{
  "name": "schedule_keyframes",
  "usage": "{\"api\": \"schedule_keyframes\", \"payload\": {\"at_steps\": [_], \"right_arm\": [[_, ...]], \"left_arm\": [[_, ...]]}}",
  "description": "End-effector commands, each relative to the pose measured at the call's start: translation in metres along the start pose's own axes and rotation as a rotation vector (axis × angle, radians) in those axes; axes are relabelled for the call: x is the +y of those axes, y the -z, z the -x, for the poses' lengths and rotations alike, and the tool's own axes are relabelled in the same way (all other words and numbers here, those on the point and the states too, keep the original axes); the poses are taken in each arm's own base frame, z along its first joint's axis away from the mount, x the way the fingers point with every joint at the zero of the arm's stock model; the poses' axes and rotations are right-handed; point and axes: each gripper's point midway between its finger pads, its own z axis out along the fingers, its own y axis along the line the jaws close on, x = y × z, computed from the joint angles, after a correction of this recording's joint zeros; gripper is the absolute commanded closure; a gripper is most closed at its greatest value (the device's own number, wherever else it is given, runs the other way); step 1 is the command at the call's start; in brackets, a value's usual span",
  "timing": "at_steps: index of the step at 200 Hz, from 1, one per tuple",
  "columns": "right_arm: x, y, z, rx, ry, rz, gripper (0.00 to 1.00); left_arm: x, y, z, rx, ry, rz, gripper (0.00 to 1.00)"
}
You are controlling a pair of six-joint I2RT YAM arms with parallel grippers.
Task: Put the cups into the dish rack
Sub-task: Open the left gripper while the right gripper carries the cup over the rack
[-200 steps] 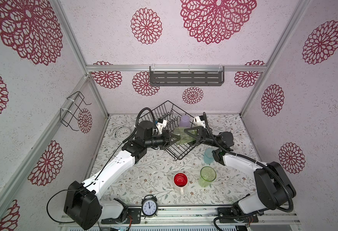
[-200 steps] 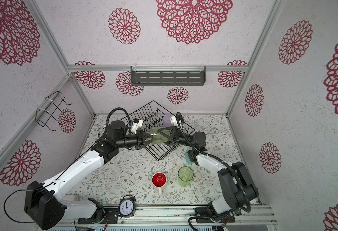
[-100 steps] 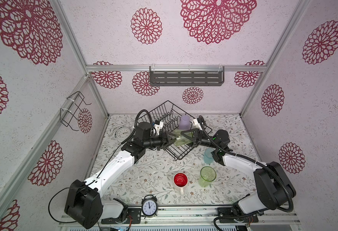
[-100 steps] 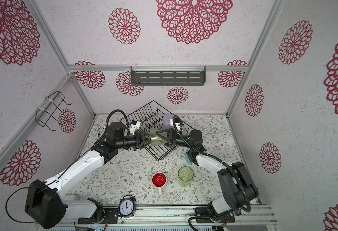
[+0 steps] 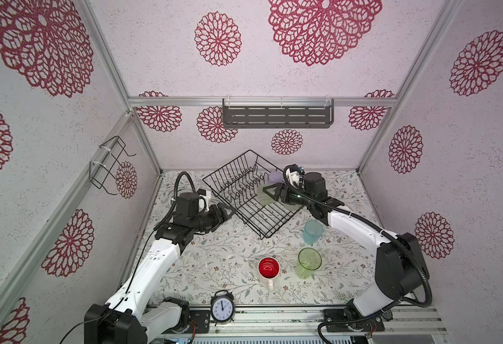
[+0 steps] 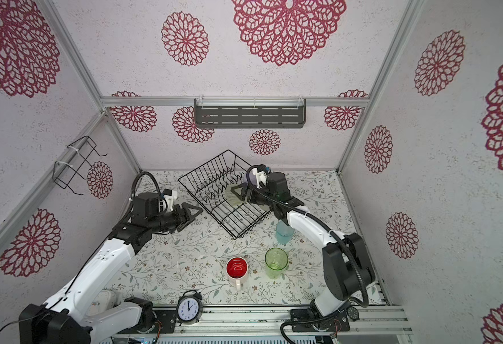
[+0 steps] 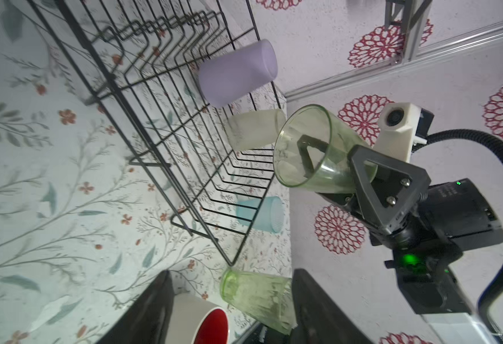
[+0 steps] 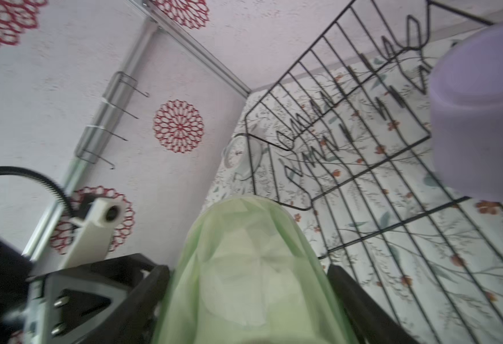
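Left wrist cam: my right fingers [image 7: 393,190] clamp the translucent green plastic tumbler [image 7: 333,143] over the black wire dish rack [image 7: 184,143], I think; left fingers [image 7: 155,309] spread, empty.

Left arm [image 5: 158,265]: base at the front left corner of the surface [image 5: 223,277], white forearm angled toward the back, black wrist turned to the right. Left gripper [image 5: 229,212] hangs over the left part of the surface, pointing right. In the left wrist view its fingers [image 7: 152,312] stand wide apart with nothing between them.

Right arm [image 5: 354,227]: base at the front right corner, forearm reaching to the back centre. Right gripper [image 5: 266,194] points left, facing the left gripper and well apart from it. Its fingers [image 8: 360,300] clamp a green cup [image 8: 244,262] at the base end, mouth outward.
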Motion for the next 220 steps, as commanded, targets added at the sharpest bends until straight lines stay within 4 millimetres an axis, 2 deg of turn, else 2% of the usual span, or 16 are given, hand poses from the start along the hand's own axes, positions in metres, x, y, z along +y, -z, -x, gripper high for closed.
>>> {"api": "schedule_keyframes", "payload": {"at_steps": [1,18,42,70,105,158,220], "right_arm": [[-0.031,-0.009,0.003,0.022,0.135,-0.203,0.28],[-0.046,-0.021,0.002,0.059,0.197,-0.296,0.28],[-0.051,-0.04,-0.002,0.14,0.334,-0.392,0.29],[-0.067,-0.058,-0.005,0.213,0.456,-0.506,0.29],[-0.084,-0.081,-0.01,0.271,0.532,-0.585,0.3],[-0.101,-0.102,-0.006,0.28,0.65,-0.694,0.3],[-0.104,-0.125,-0.003,0.272,0.651,-0.664,0.27]], "left_arm": [[0.037,0.004,-0.013,0.014,-0.042,0.127,0.29],[0.058,0.003,-0.019,0.015,-0.038,0.195,0.25],[0.087,0.006,-0.023,0.008,-0.041,0.319,0.24],[0.075,-0.004,-0.031,0.058,-0.033,0.229,0.22],[0.095,0.004,-0.035,0.076,-0.044,0.347,0.22],[0.097,0.002,-0.041,0.079,-0.005,0.329,0.22],[0.088,0.01,-0.038,0.059,-0.024,0.315,0.22]]}}
